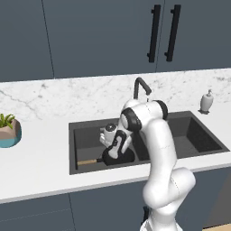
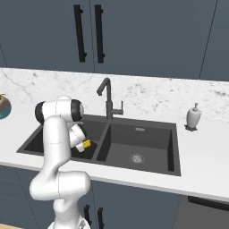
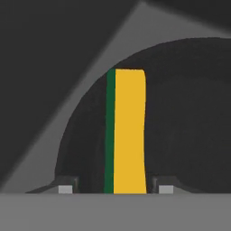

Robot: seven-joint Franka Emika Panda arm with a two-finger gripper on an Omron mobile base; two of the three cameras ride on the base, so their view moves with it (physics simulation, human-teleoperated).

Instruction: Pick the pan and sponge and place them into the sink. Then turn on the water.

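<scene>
Down in the left basin of the sink [image 1: 85,135], lower middle of the left base view, the pan [image 1: 118,157] is already sitting on the bottom with its wooden handle poking toward the left. The pincer [image 1: 116,152] is right over it, pointing down. In the hand view the sponge [image 3: 126,131] stands on edge between the two fingertips [image 3: 66,188], yellow layer wide, green layer a thin strip on its left, with the black pan behind it. There's a visible gap between each tip and the sponge, so I'd say the jaws are partly open and not actually squeezing it, though whether it's fully let go I can't tell. From the right base view you can see a bit of yellow just beside the hand, low in that same basin.

Handling-wise: the sponge is going to be light and squishy, so pinching across the thin sides like this is the obvious grab, and it won't mind a drop. The pan looks stiff and heavier, best taken by the handle or the rim.

Arm pose: elbow high above the divider, forearm folded down and back toward the front of the basin, wrist tucked low. The faucet [image 2: 106,96] stands behind, no water running yet.
</scene>
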